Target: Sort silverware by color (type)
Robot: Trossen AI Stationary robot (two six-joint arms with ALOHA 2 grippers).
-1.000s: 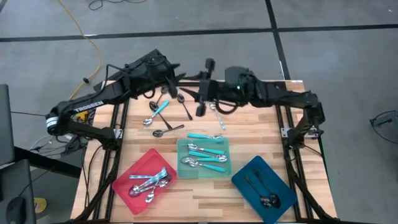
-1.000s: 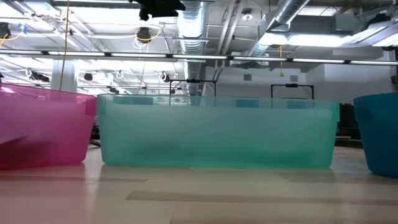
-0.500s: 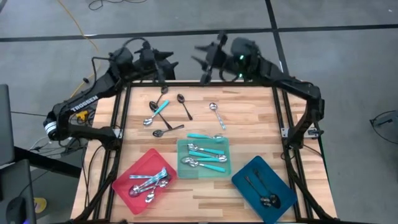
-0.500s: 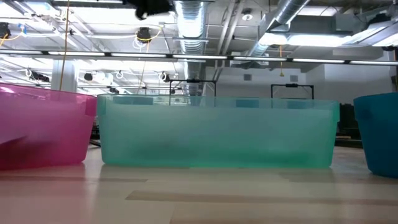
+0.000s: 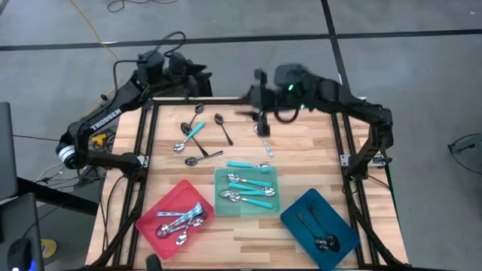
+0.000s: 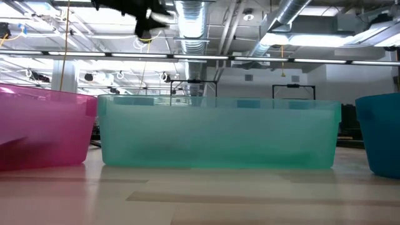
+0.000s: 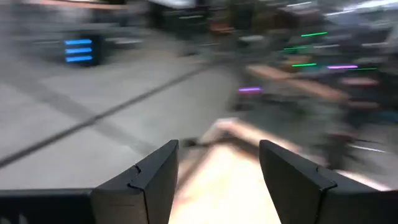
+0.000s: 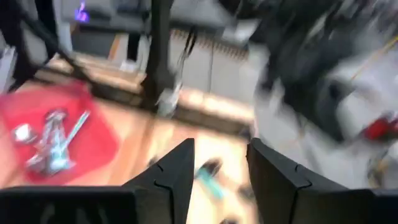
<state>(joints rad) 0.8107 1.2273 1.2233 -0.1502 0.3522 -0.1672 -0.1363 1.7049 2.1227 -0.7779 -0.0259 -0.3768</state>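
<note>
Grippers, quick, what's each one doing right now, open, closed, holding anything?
Left gripper: open, empty, at the table's far edge.
Right gripper: open, nothing between its fingers, over the far side.

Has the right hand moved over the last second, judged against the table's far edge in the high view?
Yes. The right hand swung out beyond the table's far edge, then came back over the boards, above the spoon with the blue-and-white handle.

Both hands [image 7: 217, 180] [image 8: 219, 177] open, empty
</note>
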